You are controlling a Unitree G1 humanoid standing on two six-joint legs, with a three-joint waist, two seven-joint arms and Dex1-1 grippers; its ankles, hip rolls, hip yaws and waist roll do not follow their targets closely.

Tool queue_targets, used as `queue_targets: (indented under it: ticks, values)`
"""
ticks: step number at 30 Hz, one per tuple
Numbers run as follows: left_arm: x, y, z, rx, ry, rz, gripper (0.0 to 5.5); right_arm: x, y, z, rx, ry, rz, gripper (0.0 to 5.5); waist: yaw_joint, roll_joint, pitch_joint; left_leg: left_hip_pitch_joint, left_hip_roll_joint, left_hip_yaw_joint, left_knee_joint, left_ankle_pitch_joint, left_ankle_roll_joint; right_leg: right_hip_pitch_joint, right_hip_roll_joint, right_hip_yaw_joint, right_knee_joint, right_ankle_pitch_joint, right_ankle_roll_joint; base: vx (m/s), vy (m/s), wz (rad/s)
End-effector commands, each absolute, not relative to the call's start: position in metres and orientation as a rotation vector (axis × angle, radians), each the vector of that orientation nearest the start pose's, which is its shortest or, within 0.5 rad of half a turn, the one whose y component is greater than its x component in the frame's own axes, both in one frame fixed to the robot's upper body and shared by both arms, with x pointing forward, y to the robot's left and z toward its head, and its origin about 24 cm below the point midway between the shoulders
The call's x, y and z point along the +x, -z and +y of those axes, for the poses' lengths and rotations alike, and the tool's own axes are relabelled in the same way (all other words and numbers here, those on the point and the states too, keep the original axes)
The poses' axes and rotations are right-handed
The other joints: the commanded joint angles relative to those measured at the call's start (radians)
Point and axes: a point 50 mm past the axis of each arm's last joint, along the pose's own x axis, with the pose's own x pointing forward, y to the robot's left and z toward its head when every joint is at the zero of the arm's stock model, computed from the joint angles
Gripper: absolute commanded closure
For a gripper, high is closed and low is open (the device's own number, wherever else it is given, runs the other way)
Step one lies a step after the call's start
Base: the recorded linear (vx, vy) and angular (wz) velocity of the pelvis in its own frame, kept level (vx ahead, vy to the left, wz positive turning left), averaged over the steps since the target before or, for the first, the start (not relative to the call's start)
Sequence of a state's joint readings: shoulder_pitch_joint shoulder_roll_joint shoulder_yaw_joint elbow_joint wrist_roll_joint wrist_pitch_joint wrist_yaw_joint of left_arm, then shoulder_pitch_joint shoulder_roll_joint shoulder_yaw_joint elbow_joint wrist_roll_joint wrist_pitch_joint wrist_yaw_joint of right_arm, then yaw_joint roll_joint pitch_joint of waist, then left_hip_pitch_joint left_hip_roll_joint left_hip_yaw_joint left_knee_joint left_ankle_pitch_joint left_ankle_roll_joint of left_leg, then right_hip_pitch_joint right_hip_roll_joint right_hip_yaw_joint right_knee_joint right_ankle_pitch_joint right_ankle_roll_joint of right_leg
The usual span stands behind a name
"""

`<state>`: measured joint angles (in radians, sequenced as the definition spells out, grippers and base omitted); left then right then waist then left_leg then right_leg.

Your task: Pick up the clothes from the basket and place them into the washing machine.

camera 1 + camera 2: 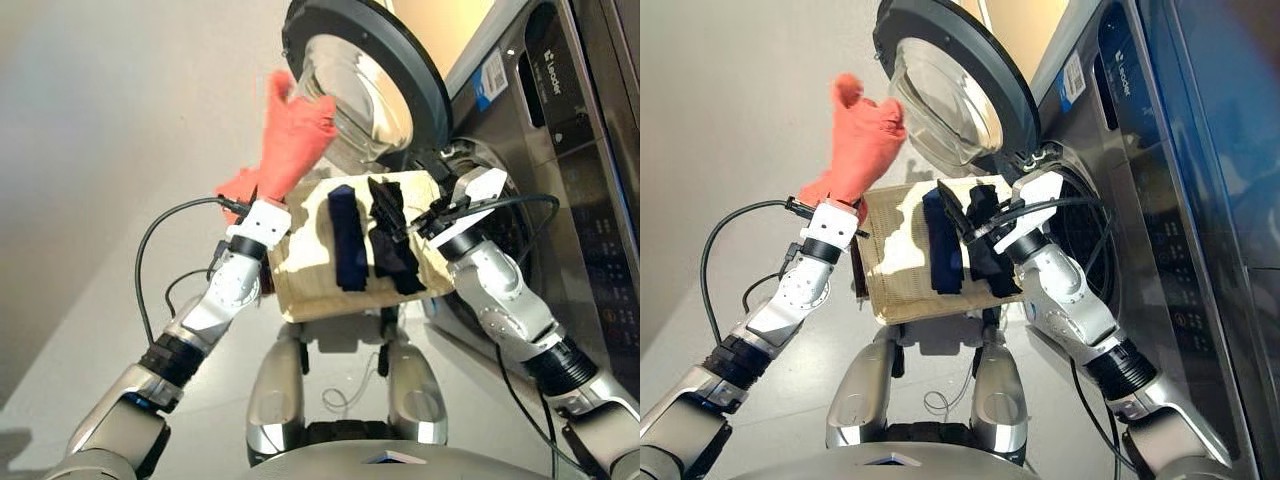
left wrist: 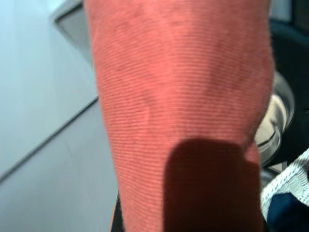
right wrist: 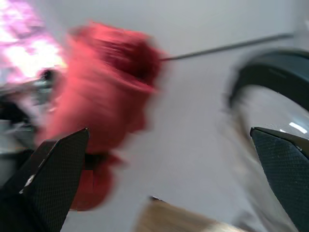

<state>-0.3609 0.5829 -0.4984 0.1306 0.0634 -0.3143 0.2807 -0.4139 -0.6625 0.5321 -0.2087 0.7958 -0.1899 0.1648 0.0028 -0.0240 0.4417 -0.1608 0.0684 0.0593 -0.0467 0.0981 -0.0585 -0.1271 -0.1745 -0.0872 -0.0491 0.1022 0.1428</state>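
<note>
My left gripper [image 1: 258, 203] is raised at the left side of the basket [image 1: 300, 275] and is shut on the coral-red garment [image 1: 291, 135]. The cloth stands up in front of the open round door [image 1: 360, 70] and fills the left wrist view [image 2: 178, 96], hiding the fingers. A navy garment [image 1: 347, 240] and a black garment [image 1: 397, 262] lie side by side in the cream basket. My right gripper [image 1: 398, 215] hovers open just over the black garment, with nothing between its fingers [image 3: 53, 169]. The washing machine [image 1: 560, 150] is on the right, its drum opening [image 1: 1080, 230] behind my right wrist.
The open door's glass bowl [image 1: 945, 100] hangs just above the far edge of the basket. A black cable [image 1: 150, 250] loops off my left forearm and another [image 1: 1085, 205] runs across the drum opening. A plain grey wall and floor lie to the left.
</note>
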Motion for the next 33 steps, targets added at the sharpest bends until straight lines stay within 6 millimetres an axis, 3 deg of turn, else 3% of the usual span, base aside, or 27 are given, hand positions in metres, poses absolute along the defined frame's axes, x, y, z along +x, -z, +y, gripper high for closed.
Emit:
queue_targets:
  ticks: [1, 6, 12, 25, 26, 27, 28, 29, 30, 31, 33]
  values:
    - [0.272, -0.118, 0.123, 0.591, 0.398, -0.622, 5.5, 0.253, -0.189, -0.09, 0.167, -0.964, -0.48, 0.0, 0.011, -0.047, -0.141, 0.053, -0.021, 0.047, -0.029, -0.037, -0.009, -0.048, -0.051, 0.009, 0.097, -0.023, 0.063, 0.0, 0.0, 0.0]
    - [0.267, -0.115, 0.12, 0.585, 0.44, -0.615, 5.5, 0.246, -0.206, -0.074, 0.192, -1.066, -0.52, 0.0, 0.018, -0.052, -0.173, 0.064, -0.023, 0.036, -0.028, -0.044, -0.008, -0.034, -0.06, 0.003, 0.093, -0.028, 0.065, 0.0, 0.0, 0.0]
    - [0.263, -0.11, 0.118, 0.539, 0.46, -0.582, 5.5, 0.242, -0.219, -0.059, 0.204, -1.144, -0.558, 0.0, 0.027, -0.051, -0.197, 0.072, -0.023, 0.041, -0.025, -0.049, -0.007, -0.026, -0.064, 0.008, 0.083, -0.025, 0.062, 0.0, 0.0, 0.0]
    - [0.26, -0.118, 0.108, 0.441, 0.461, -0.603, 5.5, 0.245, -0.208, -0.051, 0.247, -1.141, -0.503, 0.0, 0.029, -0.037, -0.207, 0.081, -0.017, 0.025, -0.014, -0.05, -0.008, -0.004, -0.065, 0.004, 0.086, -0.037, 0.055, 0.0, 0.0, 0.0]
    - [0.26, -0.119, 0.107, 0.435, 0.459, -0.608, 5.5, 0.245, -0.207, -0.052, 0.251, -1.134, -0.499, 1.23, 0.029, -0.036, -0.207, 0.081, -0.017, 0.023, -0.013, -0.05, -0.008, -0.002, -0.065, 0.002, 0.085, -0.037, 0.055, 0.0, 0.0, 0.0]
    - [0.26, -0.121, 0.107, 0.43, 0.454, -0.616, 5.5, 0.246, -0.205, -0.053, 0.26, -1.124, -0.494, 3.65, 0.029, -0.034, -0.206, 0.08, -0.017, 0.022, -0.013, -0.049, -0.008, 0.0, -0.066, 0.0, 0.084, -0.038, 0.055, 0.0, 0.0, 0.0]
    - [0.26, -0.122, 0.106, 0.425, 0.45, -0.622, 5.5, 0.246, -0.204, -0.055, 0.264, -1.116, -0.492, 4.01, 0.028, -0.032, -0.205, 0.08, -0.018, 0.02, -0.013, -0.049, -0.008, 0.002, -0.065, -0.002, 0.084, -0.038, 0.054, 0.0, 0.0, 0.0]
    - [0.26, -0.123, 0.106, 0.422, 0.446, -0.626, 5.5, 0.246, -0.202, -0.055, 0.268, -1.109, -0.488, 4.03, 0.027, -0.031, -0.204, 0.08, -0.019, 0.018, -0.013, -0.049, -0.008, 0.003, -0.065, -0.003, 0.084, -0.039, 0.054, 0.0, 0.0, 0.0]
    - [0.26, -0.124, 0.105, 0.416, 0.443, -0.631, 5.5, 0.246, -0.201, -0.056, 0.271, -1.106, -0.484, 5.0, 0.027, -0.03, -0.204, 0.079, -0.019, 0.017, -0.013, -0.048, -0.009, 0.004, -0.065, -0.004, 0.084, -0.039, 0.054, 0.0, 0.0, 0.0]
    - [0.26, -0.126, 0.105, 0.411, 0.439, -0.637, 5.5, 0.246, -0.2, -0.056, 0.271, -1.104, -0.482, 5.5, 0.027, -0.029, -0.203, 0.078, -0.02, 0.015, -0.012, -0.048, -0.009, 0.005, -0.065, -0.005, 0.084, -0.039, 0.054, 0.0, 0.0, 0.0]
    - [0.26, -0.13, 0.102, 0.397, 0.437, -0.658, 5.5, 0.246, -0.198, -0.058, 0.272, -1.094, -0.475, 5.5, 0.026, -0.028, -0.202, 0.077, -0.021, 0.014, -0.011, -0.047, -0.01, 0.006, -0.065, -0.007, 0.083, -0.04, 0.053, 0.0, 0.0, 0.0]
